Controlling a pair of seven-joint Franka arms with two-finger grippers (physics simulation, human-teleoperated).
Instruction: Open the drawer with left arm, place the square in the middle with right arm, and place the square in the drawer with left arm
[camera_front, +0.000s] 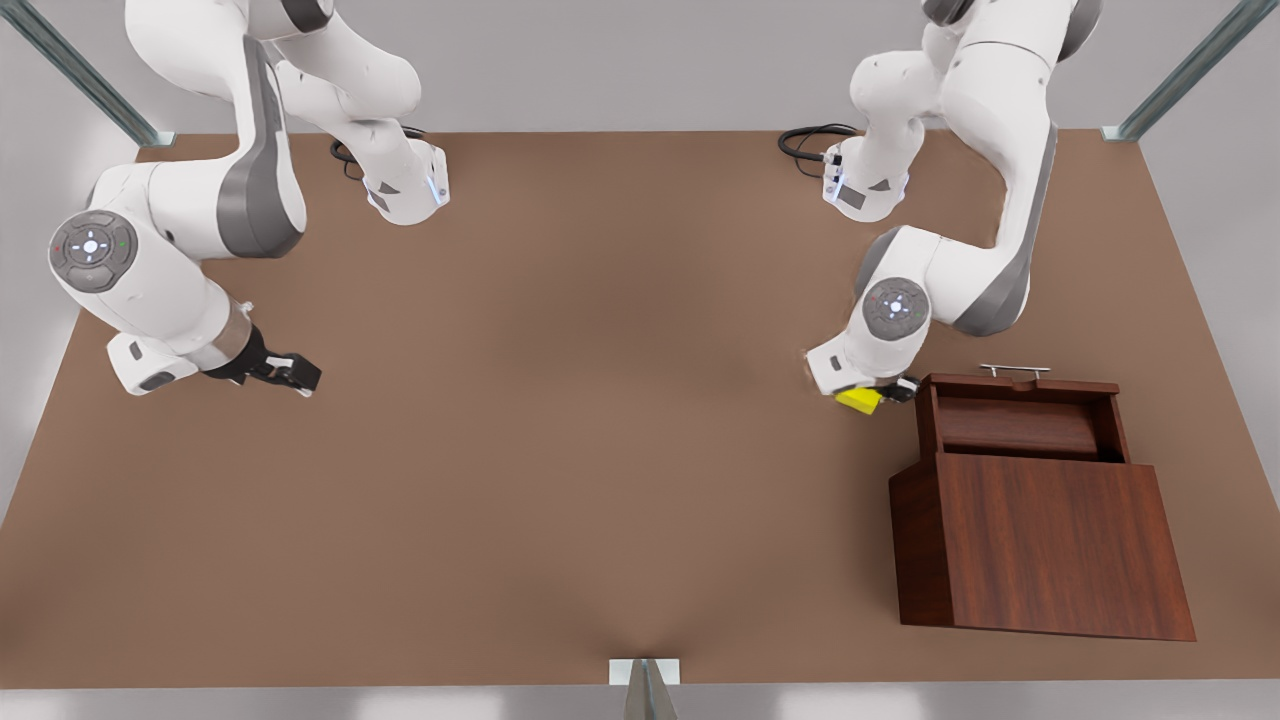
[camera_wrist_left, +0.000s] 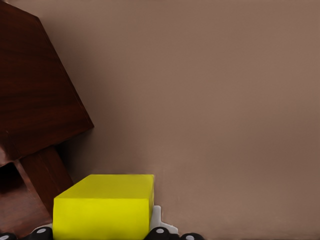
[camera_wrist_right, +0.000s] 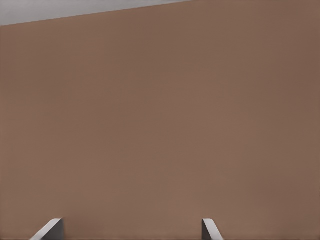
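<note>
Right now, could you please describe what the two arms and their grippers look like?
Both arms are glossy white with grey joint covers and round grey wrist caps bearing small lights. Black cables coil at each base. The left gripper and right gripper are black, two-fingered.

A plain matte brown table (camera_front: 560, 420) sits against pale grey walls (camera_front: 640, 60). Slanted metal struts (camera_front: 85, 75) meet its two far corners. A small metal bracket (camera_front: 645, 672) sits at the near edge's middle.

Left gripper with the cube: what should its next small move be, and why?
Probably carry the cube sideways over the drawer. The left gripper holds it just outside the open drawer's wall, above the table. The right gripper waits, open.
</note>
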